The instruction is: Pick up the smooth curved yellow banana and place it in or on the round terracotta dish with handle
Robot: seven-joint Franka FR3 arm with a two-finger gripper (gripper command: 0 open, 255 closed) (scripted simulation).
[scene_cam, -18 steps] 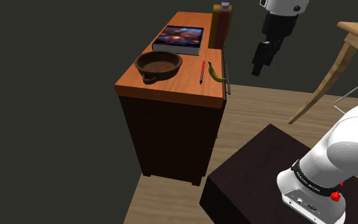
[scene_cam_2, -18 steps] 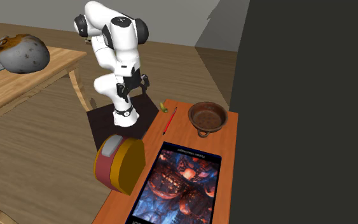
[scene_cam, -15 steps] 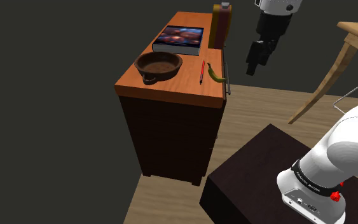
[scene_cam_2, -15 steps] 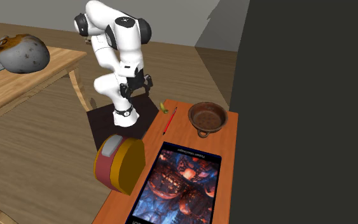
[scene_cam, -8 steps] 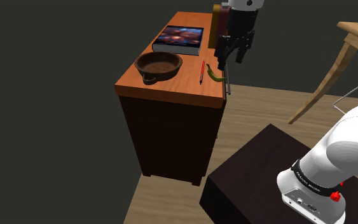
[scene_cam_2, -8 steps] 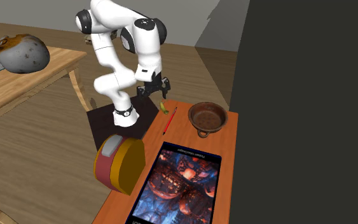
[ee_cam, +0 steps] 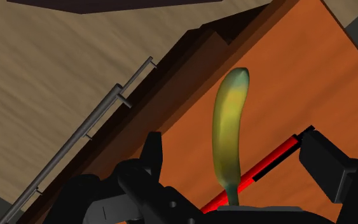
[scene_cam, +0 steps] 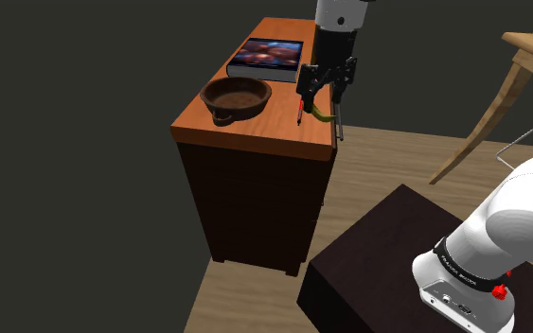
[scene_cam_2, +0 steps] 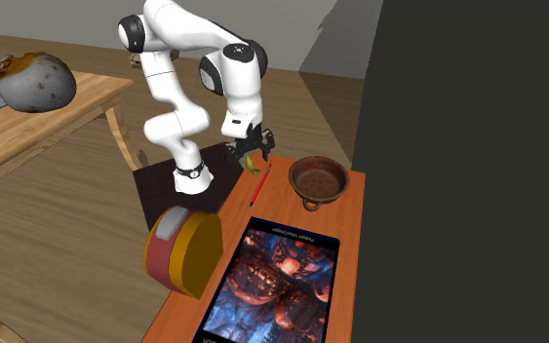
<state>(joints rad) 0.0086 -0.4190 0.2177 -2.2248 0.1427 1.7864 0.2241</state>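
Gripper (scene_cam: pixel 321 93) points down over cabinet top (scene_cam: pixel 274 128), arm stretched up-left from stand. Fingers spread wide, straddling yellow banana (ee_cam: pixel 229 127), not touching it. Banana flat beside red pen (ee_cam: pixel 269 162), apart from brown dish (scene_cam: pixel 237 96).

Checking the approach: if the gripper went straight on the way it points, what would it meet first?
Probably the banana, which lies between the gripper's open fingers in the wrist view, with the cabinet top under it. How far off it is I cannot judge.
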